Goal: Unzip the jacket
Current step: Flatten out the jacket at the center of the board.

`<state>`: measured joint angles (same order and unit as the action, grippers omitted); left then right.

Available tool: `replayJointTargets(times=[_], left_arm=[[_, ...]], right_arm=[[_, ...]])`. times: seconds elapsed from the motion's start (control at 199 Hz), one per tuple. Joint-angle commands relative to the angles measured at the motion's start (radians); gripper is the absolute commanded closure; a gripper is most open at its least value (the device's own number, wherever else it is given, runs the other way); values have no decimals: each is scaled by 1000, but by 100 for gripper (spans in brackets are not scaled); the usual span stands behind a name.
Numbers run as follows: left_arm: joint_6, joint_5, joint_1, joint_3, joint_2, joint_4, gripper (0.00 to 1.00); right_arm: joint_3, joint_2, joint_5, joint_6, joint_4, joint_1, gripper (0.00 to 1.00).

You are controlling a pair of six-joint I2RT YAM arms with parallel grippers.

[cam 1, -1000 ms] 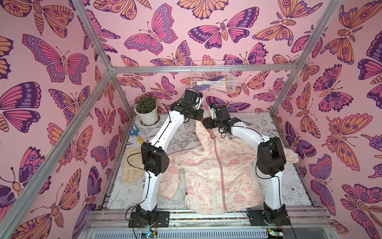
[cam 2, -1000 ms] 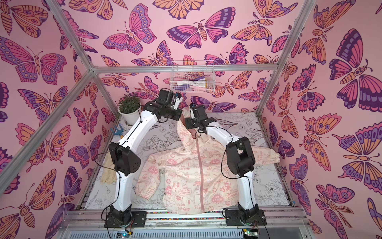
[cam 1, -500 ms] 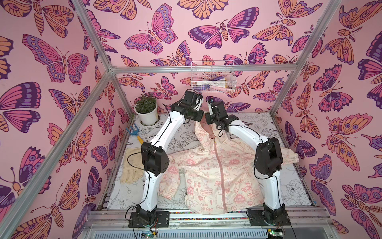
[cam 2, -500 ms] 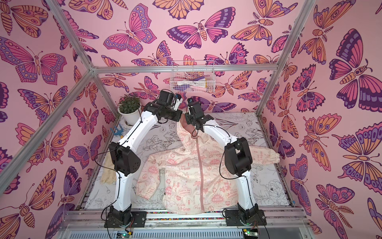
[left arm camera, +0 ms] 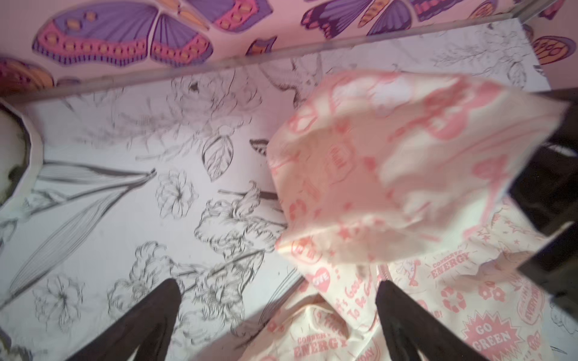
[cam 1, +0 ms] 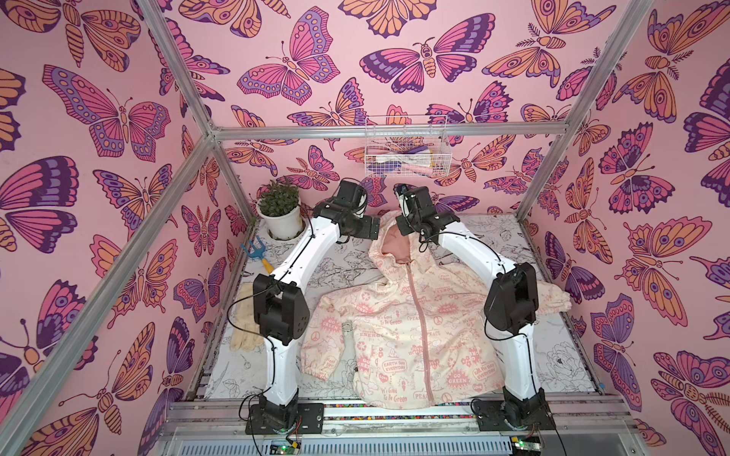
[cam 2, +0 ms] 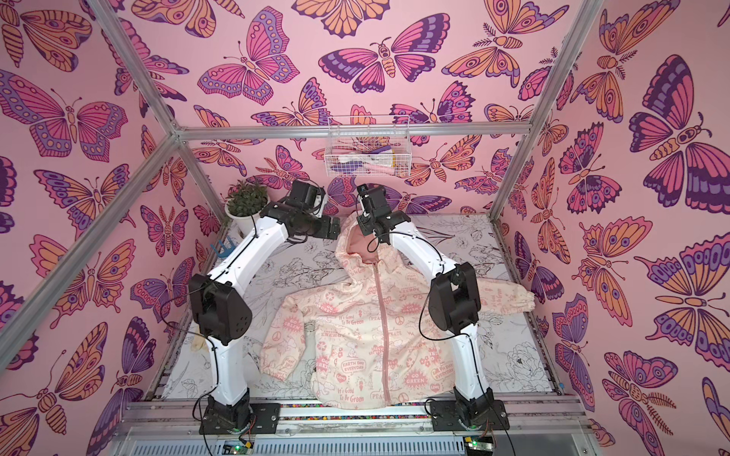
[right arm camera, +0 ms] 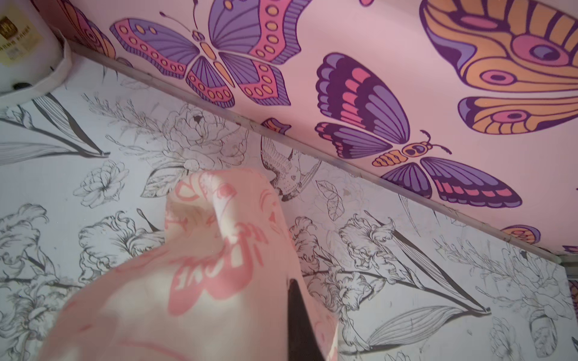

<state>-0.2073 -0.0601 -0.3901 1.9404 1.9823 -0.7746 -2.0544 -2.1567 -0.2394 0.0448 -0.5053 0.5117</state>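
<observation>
The right pincer (right arm camera: 286,293) is closed together on the tip of the hood (right arm camera: 215,237). Printed cloth bunches right at its one visible dark finger and drapes over where the other should be. This grip pulls the hood up off the desk (cam 1: 553,355), which probably stretches the collar so the top of the zipper (cam 1: 418,316) stands clear. The left pincer (left arm camera: 276,283) hangs just beside the raised hood with its fingers (left arm camera: 150,322) wide apart and nothing clamped between them. It looks ready to take the zipper pull.

The jacket (cam 1: 395,335) lies front-up in the middle of the desk between the two arms. Its hem is toward the arm bases, its sleeves are spread, and the zipper looks closed along all of its visible length. A cream glove (cam 1: 245,335) lies at the desk's edge, and a potted plant (cam 1: 282,217) stands in the far corner; both are well apart from the jacket.

The zipper pull itself cannot be made out. In both top views the collar is too small to read, and the left wrist view is smeared with blur just where the pink strip begins. The right arm covers part of one sleeve, and the left arm covers part of the glove. From the right wrist view I cannot tell how much cloth the pincer has caught.
</observation>
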Motion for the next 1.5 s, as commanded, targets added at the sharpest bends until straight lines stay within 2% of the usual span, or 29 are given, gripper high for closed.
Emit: replayJointTargets(times=[0.0,0.115,0.256,0.512,0.682,0.747,0.893,0.948,1.149,1.189,1.259,1.344,1.495], left_arm=[[-89,-20,-52,-207,-123,196,1],[-122,32,-132,-429,-220,419,9],[-192,63,-177,-507,-214,500,17],[-259,188,-199,-424,-118,516,22],[-238,241,-197,-316,-29,522,26],[-238,260,-192,-271,8,504,33],[-218,285,-184,-196,64,476,59],[-209,283,-178,-177,77,461,69],[-211,230,-118,-188,75,450,94],[-210,204,-99,-192,68,449,100],[-202,159,-69,-195,55,449,100],[-178,115,-46,-193,35,448,100],[-117,15,-39,-203,7,460,100]], right_arm=[[-89,46,-10,33,-122,-9,100],[-167,18,-12,41,-204,-10,100],[-235,0,-20,41,-276,-10,100],[-274,2,-6,35,-330,-13,100],[-293,5,8,33,-350,-19,100],[-303,5,12,33,-362,-22,100],[-304,12,29,35,-368,-35,100],[-307,12,34,35,-369,-43,100],[-285,4,67,21,-352,-79,100],[-267,1,71,17,-333,-87,95],[-223,-4,78,3,-296,-100,88],[-188,-24,104,-23,-256,-120,88],[-212,-81,149,-60,-235,-134,95]])
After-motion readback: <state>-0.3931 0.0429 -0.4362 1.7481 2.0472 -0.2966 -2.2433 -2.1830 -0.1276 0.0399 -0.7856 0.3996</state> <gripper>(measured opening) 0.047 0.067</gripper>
